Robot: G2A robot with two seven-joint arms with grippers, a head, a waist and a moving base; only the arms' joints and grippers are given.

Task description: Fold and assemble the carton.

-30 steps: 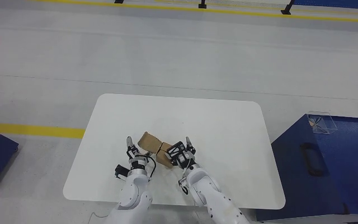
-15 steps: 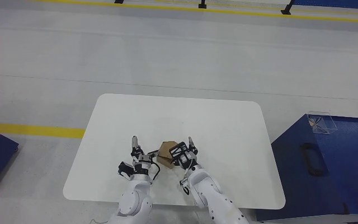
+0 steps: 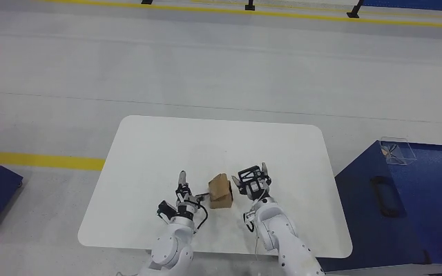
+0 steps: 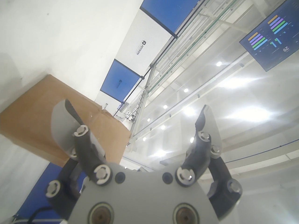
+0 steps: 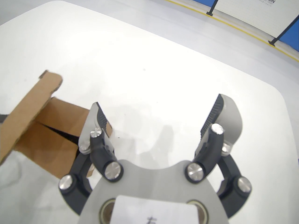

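A small brown carton (image 3: 221, 191) stands on the white table (image 3: 173, 138) near the front middle, between my two arms. My left gripper (image 3: 187, 194) is just left of it, open and tilted upward. In the left wrist view the carton's closed side (image 4: 46, 117) lies beside one finger (image 4: 63, 122) of the left gripper (image 4: 137, 115), with nothing between the fingers. My right gripper (image 3: 253, 176) is open, a little right of the carton. In the right wrist view the carton (image 5: 51, 138) shows a raised flap and folded inner flaps beside the empty right gripper (image 5: 158, 108).
A dark blue cabinet (image 3: 387, 200) stands off the table's right side with a small clear box (image 3: 397, 148) on top. The table's back and right parts (image 5: 163, 59) are bare white surface.
The carton has shifted to the right and now stands more compact and upright. The right gripper drew back to the right, off the carton. The left gripper followed it rightward.
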